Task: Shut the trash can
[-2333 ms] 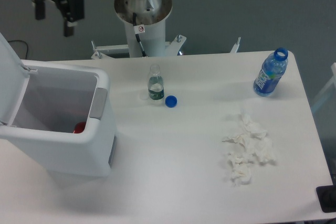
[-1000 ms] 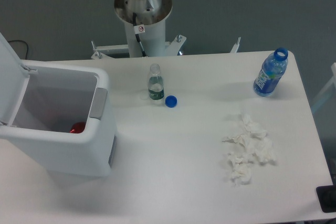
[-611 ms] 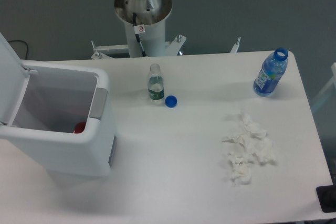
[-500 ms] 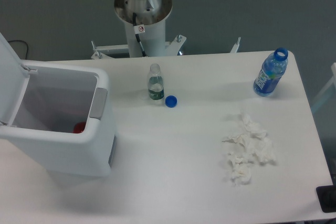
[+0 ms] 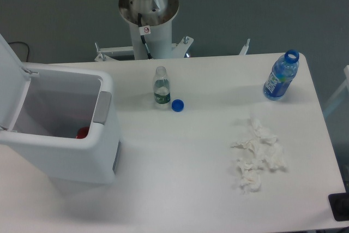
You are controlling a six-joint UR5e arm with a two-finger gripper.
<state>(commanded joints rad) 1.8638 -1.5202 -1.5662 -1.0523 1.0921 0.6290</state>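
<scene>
Trash can [image 5: 65,145] sits at the left end of the table [image 5: 191,189], lid [image 5: 10,80] upright and swung back at the frame's left edge, mouth fully open, something red [image 5: 82,132] visible at the bottom inside. Grey latch strip [image 5: 101,107] on the right rim. So closing not started, by my read: lid has to be pushed over and down. My gripper is out of frame, can't tell if wide or narrow; only my base [image 5: 148,9] shows at the top. Nearby: small clear bottle [image 5: 161,87], blue cap [image 5: 177,105] just beside it, blue bottle [image 5: 282,76] far right, crumpled tissues [image 5: 256,154]
</scene>
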